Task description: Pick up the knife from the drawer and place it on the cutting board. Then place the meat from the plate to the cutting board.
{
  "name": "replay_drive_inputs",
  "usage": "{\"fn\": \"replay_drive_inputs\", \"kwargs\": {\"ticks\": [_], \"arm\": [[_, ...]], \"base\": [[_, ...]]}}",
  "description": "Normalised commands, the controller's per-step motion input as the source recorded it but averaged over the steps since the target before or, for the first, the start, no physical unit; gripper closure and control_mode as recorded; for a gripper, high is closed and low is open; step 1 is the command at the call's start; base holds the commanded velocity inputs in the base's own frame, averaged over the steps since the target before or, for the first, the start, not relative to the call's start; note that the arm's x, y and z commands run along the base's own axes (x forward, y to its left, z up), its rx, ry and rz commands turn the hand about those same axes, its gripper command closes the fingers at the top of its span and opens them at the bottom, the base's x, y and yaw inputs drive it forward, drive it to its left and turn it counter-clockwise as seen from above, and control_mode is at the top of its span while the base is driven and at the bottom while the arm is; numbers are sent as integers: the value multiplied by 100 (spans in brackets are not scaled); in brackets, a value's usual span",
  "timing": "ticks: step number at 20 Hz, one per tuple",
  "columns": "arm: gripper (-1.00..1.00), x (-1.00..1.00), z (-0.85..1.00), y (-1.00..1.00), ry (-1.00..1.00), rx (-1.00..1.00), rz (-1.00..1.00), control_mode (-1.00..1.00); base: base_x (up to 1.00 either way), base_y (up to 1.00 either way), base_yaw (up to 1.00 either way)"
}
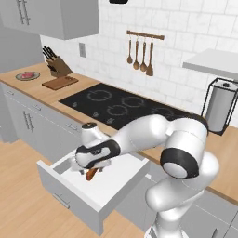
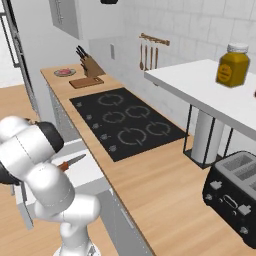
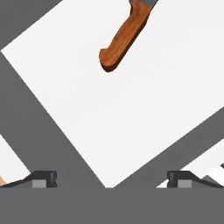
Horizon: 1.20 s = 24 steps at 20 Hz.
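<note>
The drawer (image 1: 69,186) is pulled out below the counter, its white floor (image 3: 131,109) showing in the hand view. The knife (image 3: 122,39) lies inside; its orange-brown handle (image 1: 92,174) peeks out beside my hand, and its grey blade (image 2: 76,160) points toward the counter. My gripper (image 3: 112,179) hovers open well above the drawer floor, and the handle lies ahead of the fingertips (image 3: 43,178), not between them. Far left on the counter are the cutting board (image 1: 59,82) and the plate (image 1: 21,77) with the meat (image 1: 28,74).
A black cooktop (image 1: 116,107) sits in the counter behind the drawer. A wooden knife block (image 1: 56,66) stands behind the cutting board. Hanging utensils (image 1: 139,56), a paper towel holder (image 1: 221,107), a toaster (image 2: 235,192) and a shelf with a yellow jar (image 2: 232,65) lie to the right.
</note>
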Motion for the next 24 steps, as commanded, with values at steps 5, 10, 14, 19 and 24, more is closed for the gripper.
{"fn": "replay_drive_inputs", "kwargs": {"ticks": [5,10,14,19,24], "arm": [[-100,35,0,-28,0,0,0,-100],[-100,44,-8,-6,0,0,0,-100],[-100,44,-26,0,0,0,0,-100],[-100,44,-29,0,0,-1,0,-100],[-100,31,-22,0,2,-1,0,-100]], "base": [[0,0,0],[0,0,0],[0,0,0],[0,0,0],[0,0,0]]}}
